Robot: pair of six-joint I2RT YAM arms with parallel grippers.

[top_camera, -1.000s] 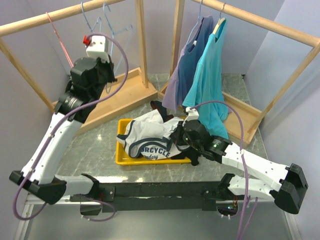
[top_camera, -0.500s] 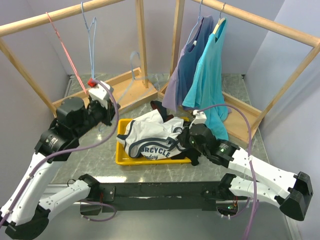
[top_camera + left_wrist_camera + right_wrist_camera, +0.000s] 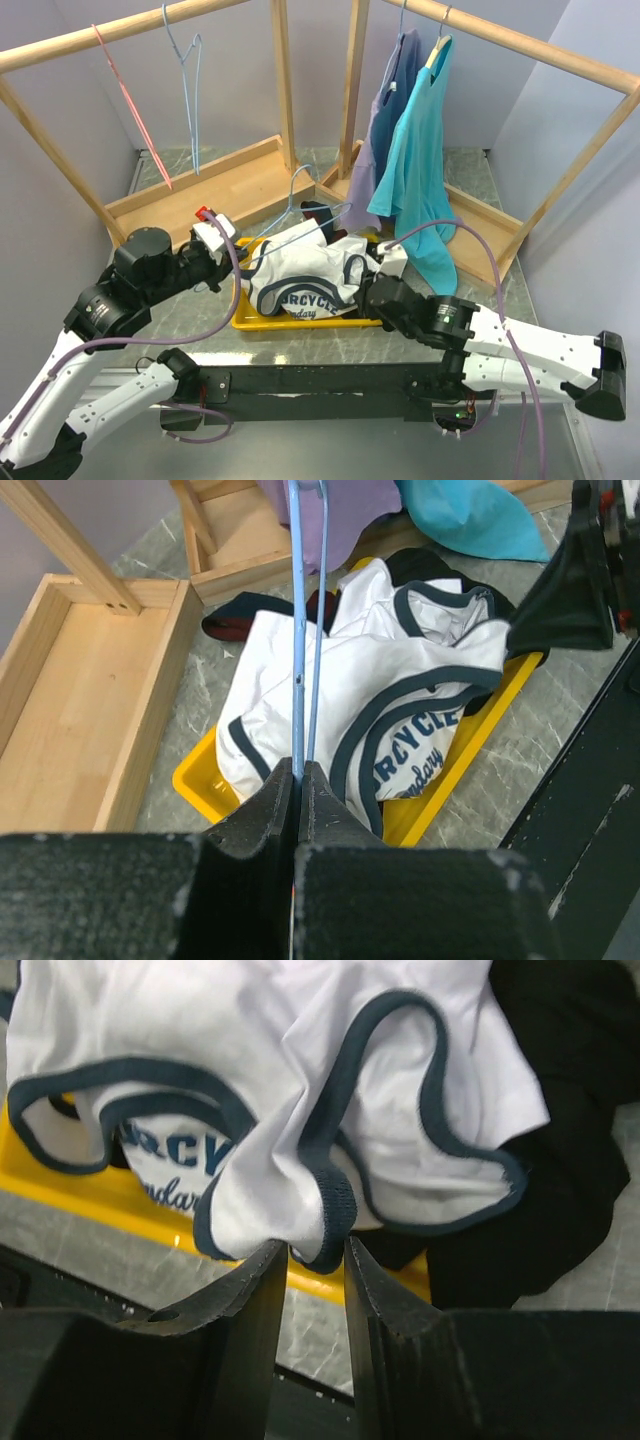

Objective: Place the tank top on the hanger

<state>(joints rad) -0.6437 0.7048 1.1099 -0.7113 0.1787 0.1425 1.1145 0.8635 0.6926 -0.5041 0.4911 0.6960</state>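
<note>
None of the actual hanging is done yet. The tank top (image 3: 300,275) lies crumpled in the yellow tray (image 3: 300,321), chest print facing up, with no wire through its neck or armholes. One fold of its navy-trimmed edge sits between the tips of the right gripper (image 3: 317,1260). Those jaws stand parted with a gap between them, and I cannot tell whether they grip the cloth or only bracket it.

The hanger (image 3: 298,630) is in play. The left gripper (image 3: 298,780) has its jaws closed tight on the light-blue wire and holds it well above the left edge of the tray. The wire reaches out across the white cloth and ends above the far side of the tray. From the left wrist view the wire appears above the shirt, but it is not inside any opening.

My judgement is that fetching the hanger is finished. Left to do are opening up the neck or an armhole, feeding one shoulder of the wire in and then the other, and settling the straps.

Under the tank top, a dark garment (image 3: 560,1160) spills over the tray's far edge onto the counter (image 3: 300,345). A second blue hanger (image 3: 185,90) and a pink one (image 3: 135,110) hang on the left wooden rail. A turquoise T-shirt (image 3: 420,150) hangs on the right.
</note>
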